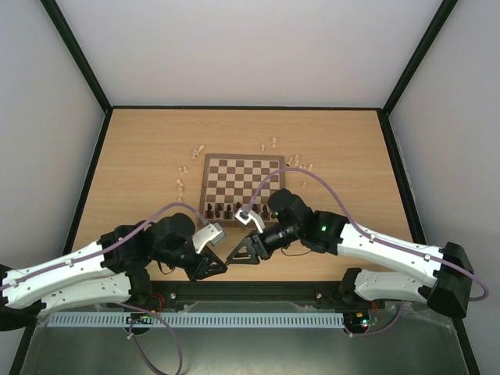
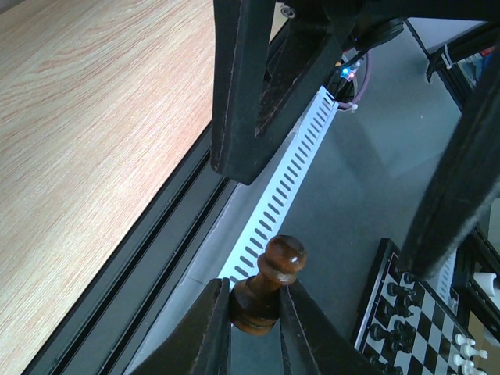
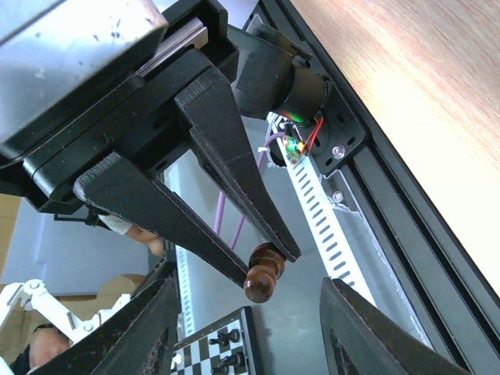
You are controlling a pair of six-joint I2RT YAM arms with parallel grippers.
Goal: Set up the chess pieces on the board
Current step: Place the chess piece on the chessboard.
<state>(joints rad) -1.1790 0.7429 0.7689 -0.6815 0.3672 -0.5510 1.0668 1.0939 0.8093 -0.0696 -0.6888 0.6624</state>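
My left gripper is shut on the base of a dark brown pawn, held out past the table's near edge. In the right wrist view the pawn sticks out from the left gripper's fingertips. My right gripper is open, with a finger on either side of the pawn and not touching it. In the top view the left gripper and right gripper meet tip to tip. The board lies mid-table with dark pieces on its near rows. Pale pieces lie scattered around it.
More pale pieces lie behind the board and to its right. The black table frame and a white slotted cable duct run under the grippers. A second, black-and-white chessboard with pieces sits lower down.
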